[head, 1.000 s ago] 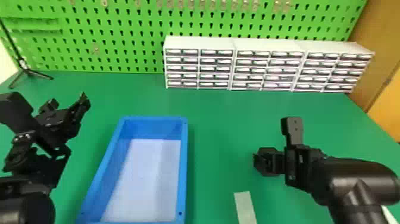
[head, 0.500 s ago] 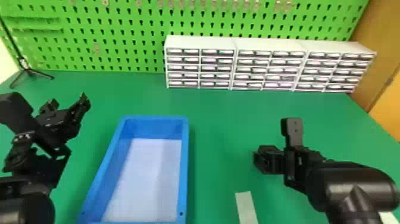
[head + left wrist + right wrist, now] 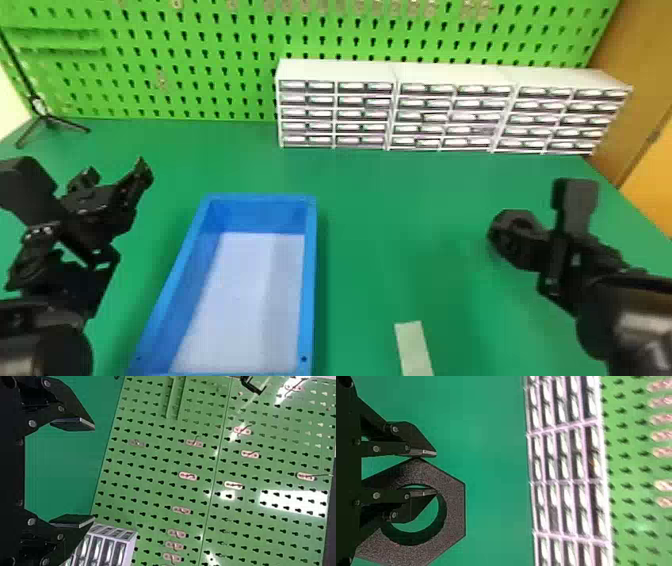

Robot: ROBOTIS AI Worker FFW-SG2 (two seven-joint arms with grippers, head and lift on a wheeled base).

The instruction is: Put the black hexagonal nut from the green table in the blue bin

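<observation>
Nut: the nut [image 3: 455,502] is clamped in the right end effector [image 3: 537,245], one finger inside its hole, over the right side of the counter [image 3: 400,225].
Bin: blue, left of the nut, raised rim [image 3: 310,280] between.
Left end effector [image 3: 115,185]: fingers apart, left of the bin.
Strip [image 3: 412,345]: pale, near the front edge.
Back edge: drawers [image 3: 440,115], pegboard [image 3: 200,65] behind; tripod [image 3: 45,117] at left corner.

Right gripper [image 3: 525,241] shifted to the robot's right, farther from blue bin [image 3: 310,280]. Black hexagonal nut [image 3: 454,506] moved with it; hole now clearer in head view.
</observation>
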